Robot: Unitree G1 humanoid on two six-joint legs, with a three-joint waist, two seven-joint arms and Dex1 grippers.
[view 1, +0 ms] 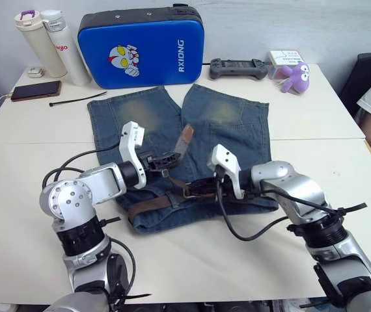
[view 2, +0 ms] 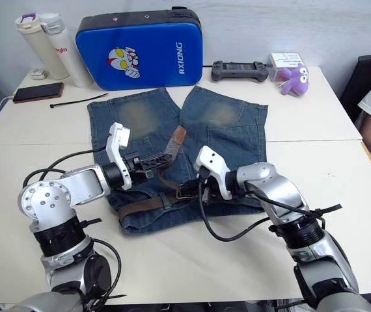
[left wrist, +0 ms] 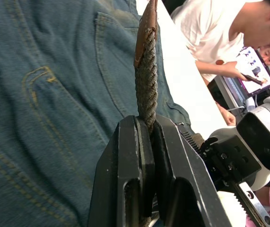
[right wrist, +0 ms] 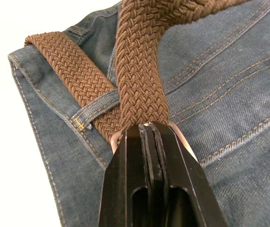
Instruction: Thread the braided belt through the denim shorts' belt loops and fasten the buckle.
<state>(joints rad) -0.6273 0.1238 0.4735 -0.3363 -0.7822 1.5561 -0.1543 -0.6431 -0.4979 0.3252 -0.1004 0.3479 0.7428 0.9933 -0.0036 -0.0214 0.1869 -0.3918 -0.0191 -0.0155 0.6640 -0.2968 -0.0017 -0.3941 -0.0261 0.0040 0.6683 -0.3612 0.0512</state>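
Left eye view gives us a white table [view 1: 29,130] with the denim shorts [view 1: 237,140] spread flat at its middle, legs pointing away from us and the waistband on the near side. Behind the shorts a blue padded case [view 1: 140,45] stands upright, with two white bottles [view 1: 52,42] to its left, a phone [view 1: 36,90] and a thin black cable tie [view 1: 75,101] in front of them, and a black controller [view 1: 239,67] and purple plush toy [view 1: 295,77] to its right; a person [left wrist: 220,33] in a white shirt sits past the table's right edge. Along the waistband we see the braided belt [view 1: 150,205] lying under one of the belt loops [right wrist: 94,109], as the right wrist view shows. Our left gripper [view 1: 166,160] is closed on the belt's free end, the leather-tipped strap rising out from between its fingers over the middle of the shorts. Our right gripper [view 1: 202,187] sits at the waistband's centre, its fingers pressed together on the strap right at the buckle [right wrist: 177,128], whose silver frame peeks out on either side of the fingertips.
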